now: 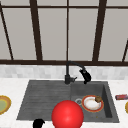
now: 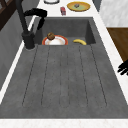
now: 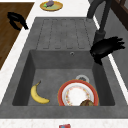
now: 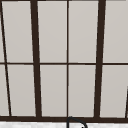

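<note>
- Front view first: we've got our right hand (image 1: 85, 75) up at the back of the sink (image 1: 45, 97), right by the end of the faucet (image 1: 68, 72) spout. Fingers look stretched out toward the back wall, not wrapped around anything as far as we can see.
- Right side view shows that same hand (image 3: 106, 48) hanging over the basin's back rim, just beside the faucet base (image 3: 100, 35); whether it actually touches the faucet, we can't tell.
- Our left hand (image 1: 38, 123) sits low at the front edge of the counter, left of the big red ball (image 1: 67, 114). In the right side view it's out over the floor, off the counter, fingers curled (image 3: 17, 20), holding nothing.
- Down in the basin there's a plate (image 3: 78, 95) with a red rim and a brown lump (image 3: 87, 102) on its edge, next to the drain (image 3: 82, 78).
- A banana (image 3: 38, 95) lies on the basin floor, apart from the plate.
- On the counter: a yellow plate (image 1: 4, 105) on the left and a small red packet (image 1: 121, 96) on the right.
</note>
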`<state>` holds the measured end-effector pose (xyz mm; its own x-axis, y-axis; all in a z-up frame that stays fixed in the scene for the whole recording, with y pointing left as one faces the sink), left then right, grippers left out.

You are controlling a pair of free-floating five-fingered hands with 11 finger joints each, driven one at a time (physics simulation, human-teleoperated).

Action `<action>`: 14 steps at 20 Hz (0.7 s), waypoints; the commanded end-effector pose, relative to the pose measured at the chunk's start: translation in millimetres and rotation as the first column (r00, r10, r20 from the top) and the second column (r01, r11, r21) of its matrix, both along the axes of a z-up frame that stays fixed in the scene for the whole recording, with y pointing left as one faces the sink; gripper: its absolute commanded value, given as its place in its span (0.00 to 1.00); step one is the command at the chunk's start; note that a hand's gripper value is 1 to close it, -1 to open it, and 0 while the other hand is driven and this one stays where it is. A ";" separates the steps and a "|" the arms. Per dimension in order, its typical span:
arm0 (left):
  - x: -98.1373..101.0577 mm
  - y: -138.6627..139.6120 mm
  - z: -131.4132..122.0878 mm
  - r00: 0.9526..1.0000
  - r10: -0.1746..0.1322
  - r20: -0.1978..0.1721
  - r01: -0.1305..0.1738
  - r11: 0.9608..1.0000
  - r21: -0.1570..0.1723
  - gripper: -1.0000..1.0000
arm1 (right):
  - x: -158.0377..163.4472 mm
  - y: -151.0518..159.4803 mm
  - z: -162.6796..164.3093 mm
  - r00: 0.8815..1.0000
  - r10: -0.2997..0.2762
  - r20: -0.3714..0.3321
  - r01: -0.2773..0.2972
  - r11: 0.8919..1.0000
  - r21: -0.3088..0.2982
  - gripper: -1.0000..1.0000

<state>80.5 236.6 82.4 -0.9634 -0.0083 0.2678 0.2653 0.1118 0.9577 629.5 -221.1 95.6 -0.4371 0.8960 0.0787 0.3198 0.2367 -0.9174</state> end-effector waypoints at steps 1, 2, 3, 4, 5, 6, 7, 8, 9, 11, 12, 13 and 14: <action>0.0 0.0 0.0 1.000 0.000 0.000 0.000 1.000 0.000 0.50 | -1.0 -12.3 0.0 0.993 -0.059 -0.106 0.059 0.998 -0.003 0.00; 0.0 0.0 0.0 1.000 0.000 0.000 0.000 1.000 0.000 0.50 | -1.8 -15.5 0.2 0.990 -0.070 -0.121 0.070 0.998 -0.001 0.00; 0.0 0.0 0.0 1.000 0.000 0.000 0.000 1.000 0.000 0.50 | -4.4 -20.2 -1.0 0.988 -0.078 -0.134 0.079 0.997 0.001 0.00; 0.0 0.0 0.0 1.000 0.000 0.000 0.000 1.000 0.000 0.50 | -4.7 -23.8 -1.8 0.985 -0.088 -0.151 0.089 0.996 0.003 0.00; 0.0 0.0 0.0 1.000 0.000 0.000 0.000 1.000 0.000 0.50 | -5.1 -27.4 -3.5 0.980 -0.097 -0.172 0.099 0.995 0.003 0.00; 0.0 0.0 0.0 1.000 0.000 0.000 0.000 1.000 0.000 0.50 | -5.8 -30.6 -5.0 0.976 -0.106 -0.189 0.108 0.994 0.001 0.00; 0.0 0.0 0.0 1.000 0.000 0.000 0.000 1.000 0.000 0.50 | -5.8 -33.7 -6.6 0.970 -0.116 -0.212 0.119 0.993 0.000 0.00; 0.0 0.0 0.0 1.000 0.000 0.000 0.000 1.000 0.000 0.50 | -5.7 -37.3 -8.5 0.964 -0.125 -0.234 0.129 0.992 0.001 0.00; 0.0 0.0 0.0 1.000 0.000 0.000 0.000 1.000 0.000 0.50 | -5.6 -40.5 -9.6 0.958 -0.136 -0.253 0.141 0.990 0.003 0.00; 0.0 0.0 0.0 1.000 0.000 0.000 0.000 1.000 0.000 0.50 | -6.0 -45.0 -13.7 0.945 -0.163 -0.285 0.171 0.985 0.002 0.00; 0.0 0.0 0.0 1.000 0.000 0.000 0.000 1.000 0.000 0.50 | -6.5 -47.0 -16.0 0.937 -0.178 -0.300 0.187 0.982 0.001 0.00; 0.0 0.0 0.0 1.000 0.000 0.000 0.000 1.000 0.000 0.50 | -6.8 -49.4 -18.3 0.929 -0.193 -0.315 0.203 0.979 0.000 0.00; 0.0 0.0 0.0 1.000 0.000 0.000 0.000 1.000 0.000 0.50 | -7.3 -51.6 -20.5 0.921 -0.208 -0.329 0.220 0.976 -0.002 0.00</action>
